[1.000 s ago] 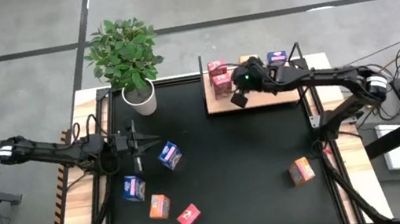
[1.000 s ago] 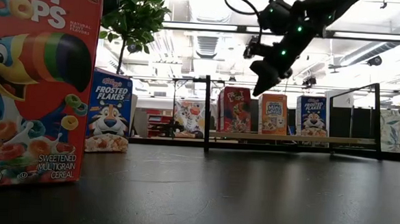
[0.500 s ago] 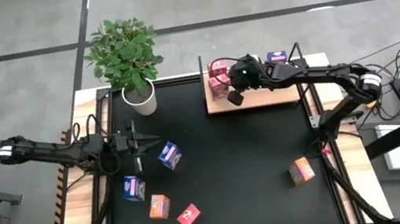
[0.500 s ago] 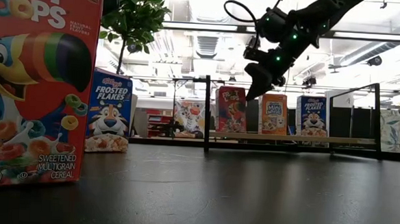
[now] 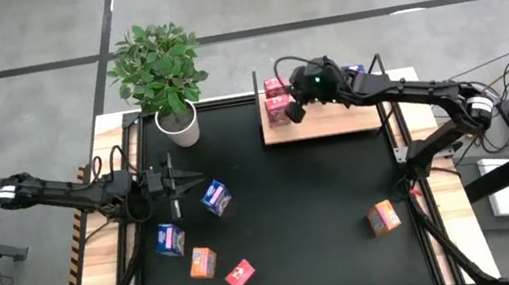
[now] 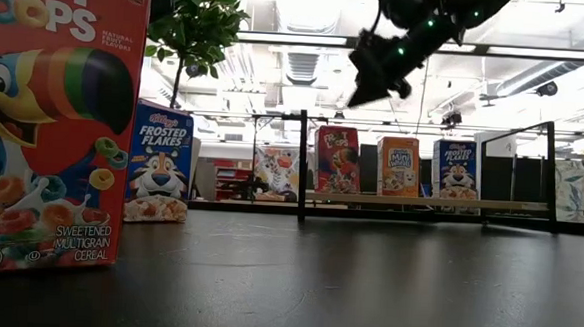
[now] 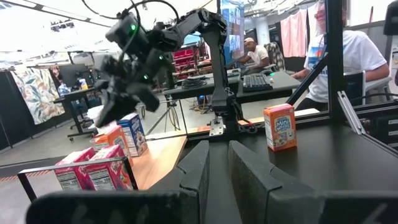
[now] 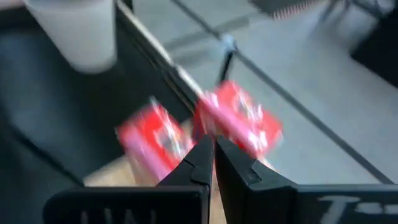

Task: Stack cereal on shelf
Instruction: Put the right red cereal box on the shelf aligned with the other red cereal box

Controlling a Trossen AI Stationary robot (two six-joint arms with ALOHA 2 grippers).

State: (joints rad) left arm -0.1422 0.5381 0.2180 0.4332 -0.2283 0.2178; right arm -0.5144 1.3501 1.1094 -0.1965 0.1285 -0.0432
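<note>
Empty, fingers closed together, the right gripper (image 5: 296,113) hangs above the shelf (image 5: 333,123) just beside two red cereal boxes (image 5: 277,100) standing there, so a low swing could topple them, while the slightly open left gripper (image 5: 175,182) waits near a blue box (image 5: 215,197) on the table (image 5: 296,217).

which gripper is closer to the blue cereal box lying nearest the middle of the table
Left. The left gripper sits just beside the blue box, while the right gripper hangs far off, above the shelf.
</note>
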